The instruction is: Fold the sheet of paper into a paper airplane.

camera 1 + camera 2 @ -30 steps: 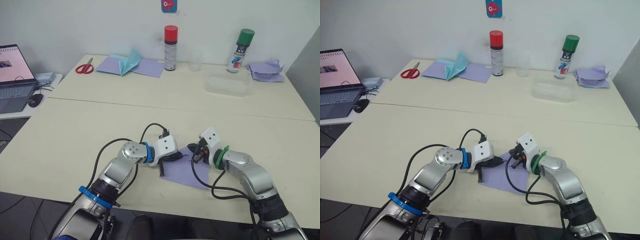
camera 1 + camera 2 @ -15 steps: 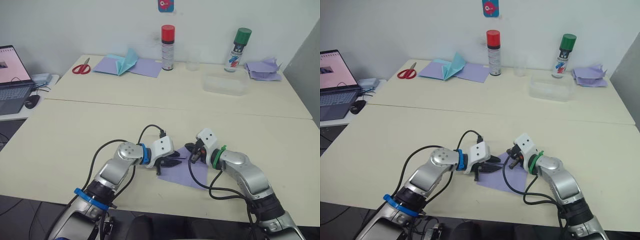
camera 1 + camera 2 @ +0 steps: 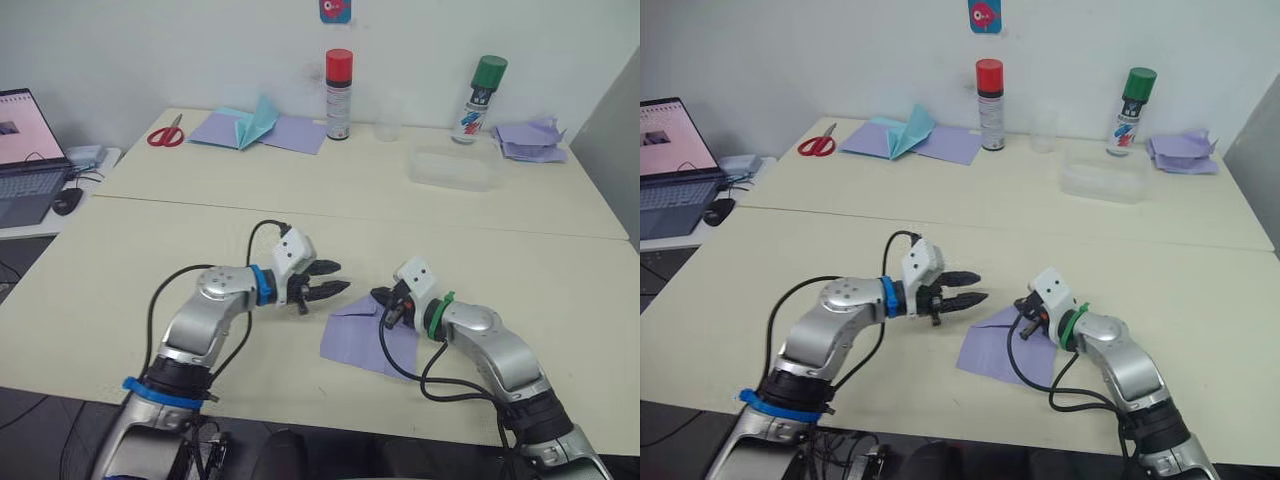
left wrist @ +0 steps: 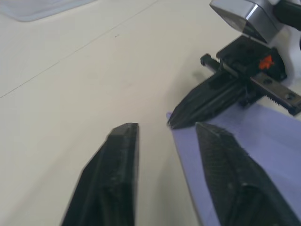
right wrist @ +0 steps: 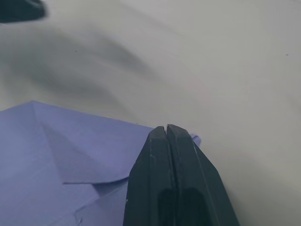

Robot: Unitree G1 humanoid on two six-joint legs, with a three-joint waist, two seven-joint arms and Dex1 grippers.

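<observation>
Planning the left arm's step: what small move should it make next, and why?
Probably bring the open left claw back down onto the paper to crease it. It hovers beside the sheet, apart from it, while the shut right claw pins the far corner, and a small folded flap already shows.

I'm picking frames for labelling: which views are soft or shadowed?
Right wrist view: the right gripper is sharp, table beyond soft, with a broad dark shadow above the sheet of paper. Left wrist view: left gripper near fingers blurred. Head views: even light.
</observation>
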